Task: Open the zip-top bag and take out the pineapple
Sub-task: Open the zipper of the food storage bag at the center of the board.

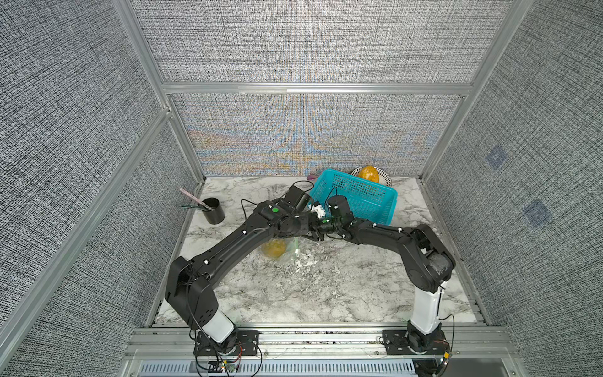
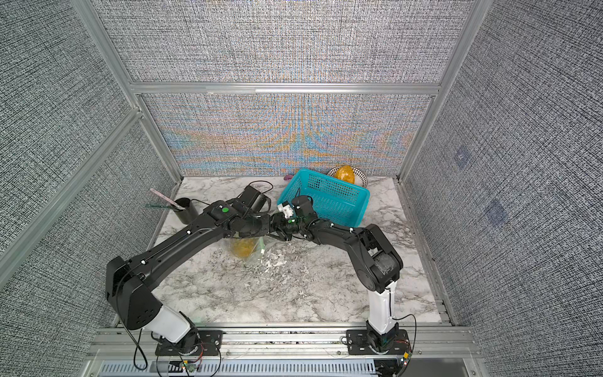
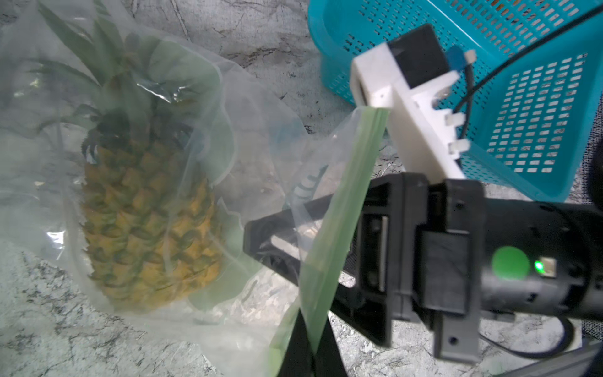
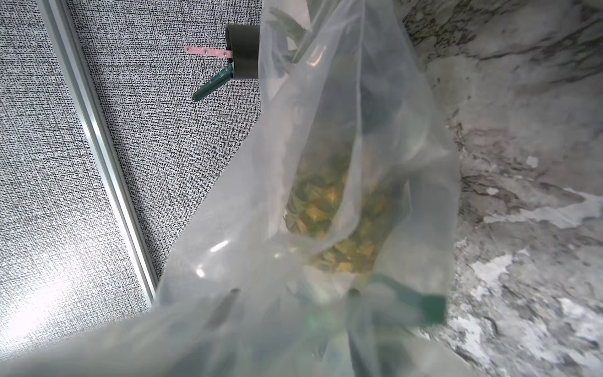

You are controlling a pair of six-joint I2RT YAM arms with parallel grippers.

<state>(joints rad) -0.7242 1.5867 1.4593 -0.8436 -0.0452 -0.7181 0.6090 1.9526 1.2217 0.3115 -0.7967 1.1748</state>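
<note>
The zip-top bag [image 3: 261,130] lies on the marble table under both wrists, clear and crinkled, and shows in both top views [image 1: 295,256] [image 2: 262,253]. The pineapple [image 3: 146,222] [image 1: 273,248] [image 2: 243,248] is inside it, crown pointing away from the mouth. My left gripper [image 3: 313,352] is shut on the pale green zip strip [image 3: 346,196], which rises taut from the jaws. My right gripper [image 4: 290,293] is at the bag's mouth with its jaws apart. Bag film drapes over it, and one finger [image 3: 261,235] reaches under the film toward the pineapple [image 4: 332,212].
A teal basket [image 1: 359,196] [image 2: 329,199] [image 3: 522,98] stands tilted just behind the grippers. Behind it a bowl holds a smooth orange-yellow fruit [image 1: 368,174]. A black cup with pens [image 1: 213,210] [image 4: 243,52] stands at the left. Enclosure walls close three sides.
</note>
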